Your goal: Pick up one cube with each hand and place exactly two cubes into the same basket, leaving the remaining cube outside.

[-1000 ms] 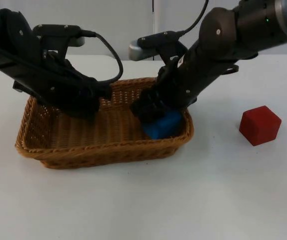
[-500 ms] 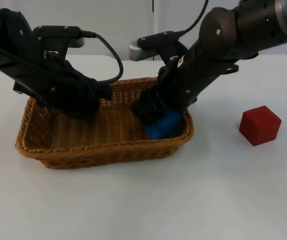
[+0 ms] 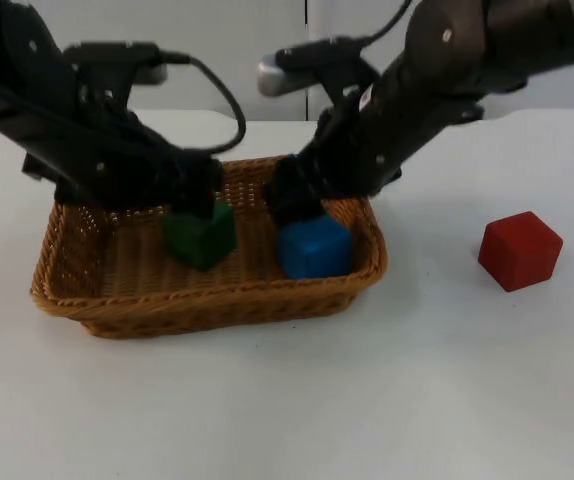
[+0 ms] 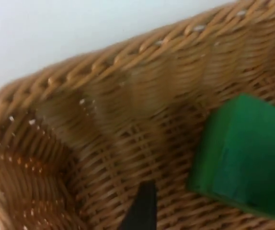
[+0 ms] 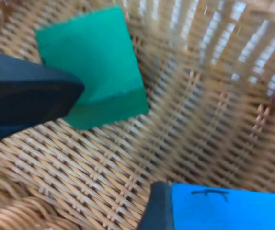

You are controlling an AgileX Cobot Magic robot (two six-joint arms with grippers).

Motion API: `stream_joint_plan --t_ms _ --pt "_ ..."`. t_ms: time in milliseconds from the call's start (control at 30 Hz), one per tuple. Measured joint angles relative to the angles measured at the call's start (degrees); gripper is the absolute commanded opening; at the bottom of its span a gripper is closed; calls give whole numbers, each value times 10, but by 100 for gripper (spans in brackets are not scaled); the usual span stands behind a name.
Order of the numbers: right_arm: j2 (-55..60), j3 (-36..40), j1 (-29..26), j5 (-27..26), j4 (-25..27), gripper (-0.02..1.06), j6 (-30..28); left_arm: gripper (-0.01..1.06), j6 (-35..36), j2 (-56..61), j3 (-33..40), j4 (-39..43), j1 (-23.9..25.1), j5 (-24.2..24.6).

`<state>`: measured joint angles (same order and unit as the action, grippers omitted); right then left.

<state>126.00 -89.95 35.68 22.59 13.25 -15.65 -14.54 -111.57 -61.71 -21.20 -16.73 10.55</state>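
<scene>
Both grippers lifted off; green cube (image 3: 200,235), blue cube (image 3: 314,247) now uncovered in basket (image 3: 117,300).

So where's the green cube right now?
In the top view the green cube sits inside the wicker basket, left of the blue cube, just below the left gripper.

The shallow woven wicker basket (image 3: 117,300) has bare floor at its left end, clear of the green foam cube (image 3: 200,235) and the blue foam cube (image 3: 314,246), the green near its middle and the blue at its right end. Both black arms crowd its far rim. The red foam cube (image 3: 519,250) stands well apart on open white table (image 3: 367,400).
</scene>
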Motion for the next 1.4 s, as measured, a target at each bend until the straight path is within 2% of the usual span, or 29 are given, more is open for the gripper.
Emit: stream_joint_plan --t_ms 200,267,400,600,767,1033,1200,1400 --pt "-70 0 0 41 -37 66 -2 80 0 93 0 3 0 28" --pt "-85 0 0 51 -37 66 -2 80 0 104 0 5 0 31" --pt "-141 0 0 81 -40 66 -2 80 0 193 0 18 0 64" --pt "-205 0 0 114 -40 66 -2 80 0 261 0 21 0 106" --pt "-241 0 0 135 -40 66 -1 80 0 289 0 21 0 140" --pt "-275 0 0 166 -39 66 5 80 0 320 26 21 0 148" --pt "-290 0 0 188 -38 66 7 80 0 335 30 21 0 176" --pt "-312 29 0 184 -38 66 7 80 0 357 30 24 0 197"
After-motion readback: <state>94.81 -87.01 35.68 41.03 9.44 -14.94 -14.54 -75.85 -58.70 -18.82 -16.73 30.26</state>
